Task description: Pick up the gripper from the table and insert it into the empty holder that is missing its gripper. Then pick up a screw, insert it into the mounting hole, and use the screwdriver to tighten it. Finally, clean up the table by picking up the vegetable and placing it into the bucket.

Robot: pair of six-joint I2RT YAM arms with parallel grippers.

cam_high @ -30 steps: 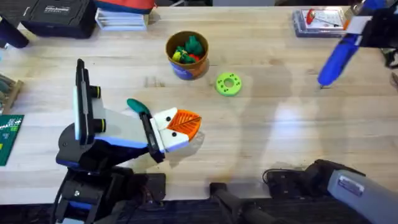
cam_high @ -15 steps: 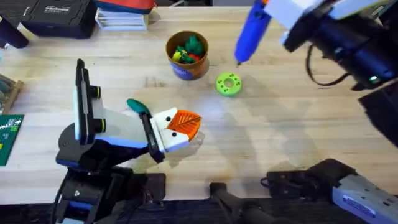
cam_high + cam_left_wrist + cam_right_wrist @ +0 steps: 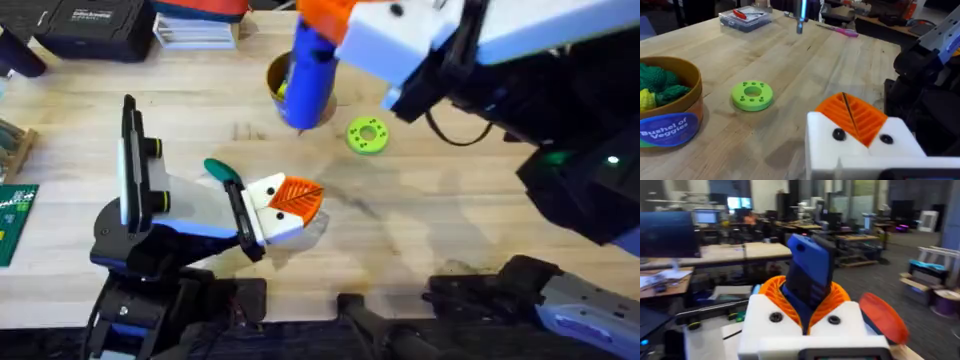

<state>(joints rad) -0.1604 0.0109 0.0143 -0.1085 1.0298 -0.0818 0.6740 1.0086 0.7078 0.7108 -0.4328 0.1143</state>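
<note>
Table [image 3: 470,210]: light plank wood carrying everything below; the green disc serves as landmark here.
Right arm: raised high close under the overhead camera, large and blurred, reaching from the far right side across above the disc toward the bucket.
Right gripper [image 3: 335,25]: white mounts with orange pads closed on the screwdriver; in the right wrist view the blue body sits squeezed between the two orange pads [image 3: 772,292].
Left arm: folded low at the near left, forearm lying toward the disc, wrist level with the tabletop.
Left gripper [image 3: 290,205]: white mounts with two orange wedges pressed together, nothing between them; it rests nearer the arm bases than the disc and to its left.
Screwdriver [image 3: 310,75]: bright blue, hanging roughly tip-down, its tip just left of the disc and over the bucket's near side in the overhead view; the thin tip [image 3: 801,15] also shows beyond the disc in the left wrist view.
Bucket [image 3: 670,125]: round, orange rim, blue side, green and yellow toy vegetables inside; just beside the disc, up and to its left.
Green disc [image 3: 367,135]: flat on the table, apart from both grippers.
</note>
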